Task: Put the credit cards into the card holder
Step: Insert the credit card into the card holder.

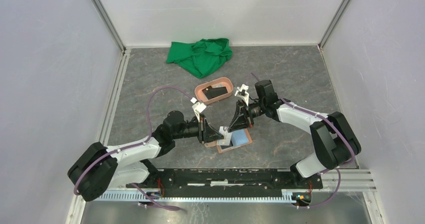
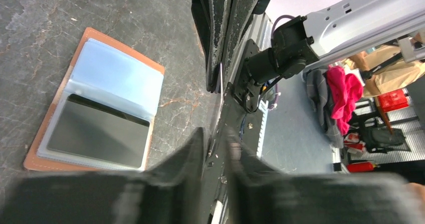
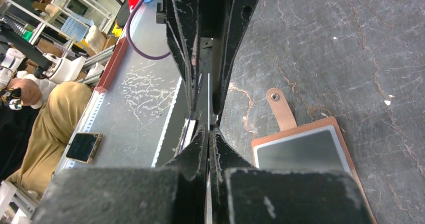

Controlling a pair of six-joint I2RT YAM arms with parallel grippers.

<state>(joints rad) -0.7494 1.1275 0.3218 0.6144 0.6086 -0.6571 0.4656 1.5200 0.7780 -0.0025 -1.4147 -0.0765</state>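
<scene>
Tan card holder (image 3: 281, 111) lies open under a mid-air handover.
Right end effector (image 3: 208, 134) pinches the card (image 3: 208, 98); left end effector (image 2: 215, 136) gapes around it; releasing early could drop it.

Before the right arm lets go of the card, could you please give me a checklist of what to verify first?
1. Grip of the right gripper on the card: ok, its jaws are pinched shut on it.
2. Grip of the left gripper on the card: not ok, its jaws stand either side with gaps showing.
3. The card holder lies open: ok.
4. A free pocket: ok, the upper sleeve looks empty; the lower one holds a dark card.
5. All cards collected: not ok, a black card lies in the pink tray.
</scene>
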